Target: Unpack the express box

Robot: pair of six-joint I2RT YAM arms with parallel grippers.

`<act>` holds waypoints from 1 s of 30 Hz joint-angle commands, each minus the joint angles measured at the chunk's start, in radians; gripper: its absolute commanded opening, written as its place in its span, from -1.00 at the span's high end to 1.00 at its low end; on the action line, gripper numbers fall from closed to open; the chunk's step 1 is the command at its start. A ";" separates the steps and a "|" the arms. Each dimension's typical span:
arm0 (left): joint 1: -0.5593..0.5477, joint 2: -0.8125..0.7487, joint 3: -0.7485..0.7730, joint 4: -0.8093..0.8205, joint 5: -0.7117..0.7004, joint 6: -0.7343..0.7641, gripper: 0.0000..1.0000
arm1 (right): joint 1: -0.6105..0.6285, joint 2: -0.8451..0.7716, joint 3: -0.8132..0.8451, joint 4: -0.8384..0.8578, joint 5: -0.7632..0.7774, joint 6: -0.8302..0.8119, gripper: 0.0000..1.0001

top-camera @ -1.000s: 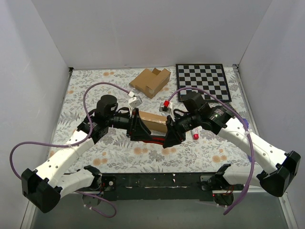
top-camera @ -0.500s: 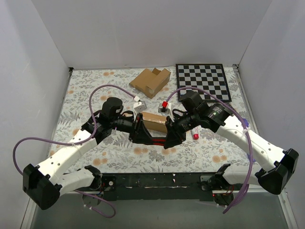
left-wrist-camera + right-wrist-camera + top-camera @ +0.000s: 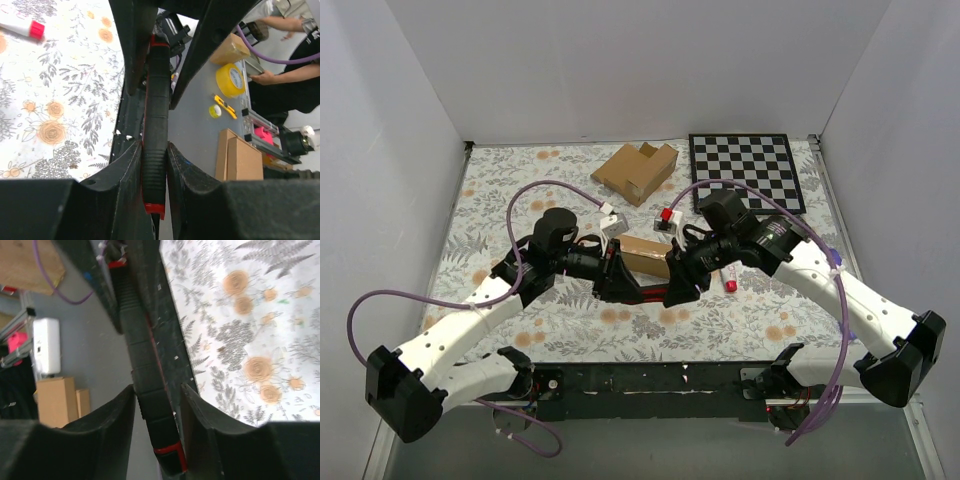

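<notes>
Left end effector [image 3: 154, 150]: closed narrow on the ribbed handle of a black-and-red tool [image 3: 156, 95], with both fingers pressed against its sides. I hold it level and clear of the surface [image 3: 520, 190], probably so that my other arm can work on it; it looks like a cutter for the tape.

Right end effector [image 3: 157, 390]: jaws straddle the far end of the same tool. One finger touches it and a sliver of slack shows at the other, so I cannot tell whether it grips or merely brackets.

Express box [image 3: 645, 253]: lies flat at mid-surface, just behind both end effectors and partly hidden by them. It appears closed, so I judge the unpacking not yet begun.

Red-capped white tube [image 3: 730, 285]: on the surface just right of the box, loose.

Small red-and-white item [image 3: 667, 218]: part of my right arm, at the wrist.

Notched cardboard box [image 3: 635, 170]: farther back, flaps upright, apart from the work.

Checkerboard [image 3: 745, 170]: far right corner, flat.
</notes>
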 commanded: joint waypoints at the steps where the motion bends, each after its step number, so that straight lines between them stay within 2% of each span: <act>1: -0.017 -0.075 -0.037 0.172 -0.089 -0.123 1.00 | -0.033 -0.032 0.037 0.167 0.131 0.101 0.01; 4: -0.017 -0.075 -0.068 0.273 -0.119 -0.195 1.00 | -0.041 -0.100 -0.015 0.290 0.236 0.189 -0.07; 7: -0.017 -0.072 -0.094 0.365 -0.146 -0.258 1.00 | -0.046 -0.178 -0.081 0.397 0.329 0.254 -0.51; 8: -0.017 -0.078 -0.101 0.385 -0.155 -0.272 1.00 | -0.046 -0.215 -0.100 0.422 0.372 0.286 -0.79; 14: -0.018 -0.155 -0.219 0.638 -0.281 -0.399 1.00 | -0.046 -0.374 -0.284 0.655 0.522 0.444 -0.87; 19: -0.017 -0.163 -0.281 0.799 -0.337 -0.511 1.00 | -0.047 -0.495 -0.457 0.895 0.558 0.586 -0.85; 24: -0.018 -0.124 -0.333 0.994 -0.340 -0.630 1.00 | -0.047 -0.532 -0.532 1.043 0.552 0.679 -0.83; 30: -0.018 -0.094 -0.358 1.100 -0.314 -0.702 1.00 | -0.049 -0.516 -0.578 1.171 0.513 0.739 -0.83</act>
